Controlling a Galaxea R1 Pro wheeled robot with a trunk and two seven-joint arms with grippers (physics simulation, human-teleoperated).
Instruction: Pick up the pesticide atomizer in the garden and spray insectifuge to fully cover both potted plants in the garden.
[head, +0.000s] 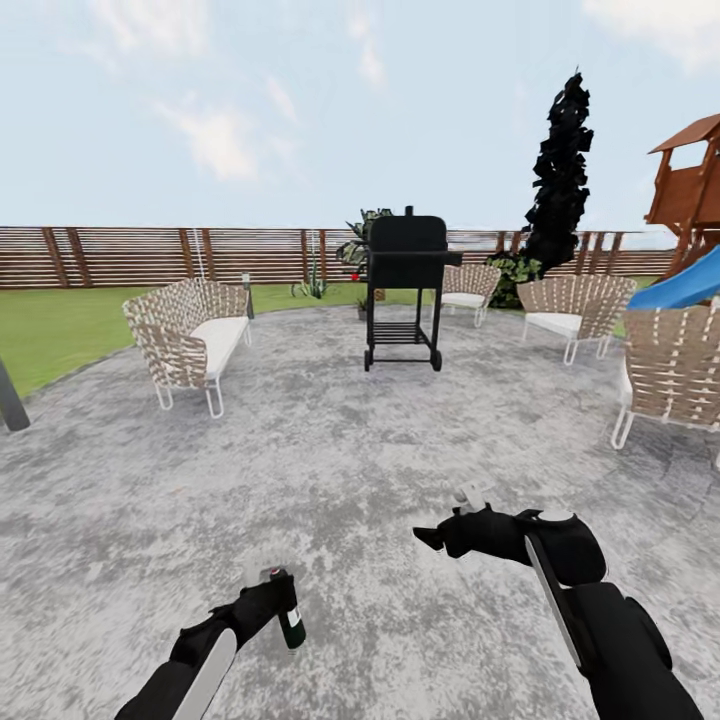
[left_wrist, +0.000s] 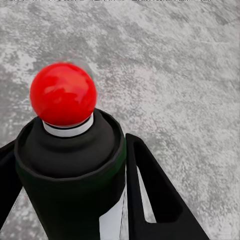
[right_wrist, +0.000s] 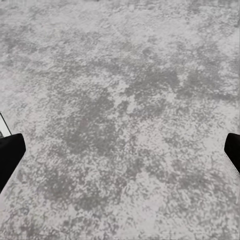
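- Round gravelly patio (head: 330, 460) underfoot, mottled grey; lawn (head: 60, 335) and slatted wooden fence (head: 150, 255) beyond
- Black grill (head: 405, 290) on wheels straight ahead at the far side of the patio
- Woven sofa (head: 190, 340) to the left, woven chairs (head: 575, 310) to the right; wooden play tower (head: 690, 190) with blue slide (head: 685, 285) cut off at the right edge
- Leafy plant (head: 362, 240) partly hidden behind the grill; small red speck beside it too tiny to identify
- Left gripper (head: 268, 600) pinching the pesticide atomizer (head: 288, 615), held low over the patio; red tip (left_wrist: 63, 94) and dark green body close up in left wrist view, fingers (left_wrist: 155, 190) against its sides
- Right gripper (head: 450, 525) spread wide, holding nothing; fingertips (right_wrist: 10, 155) at opposite edges of right wrist view over bare gravel
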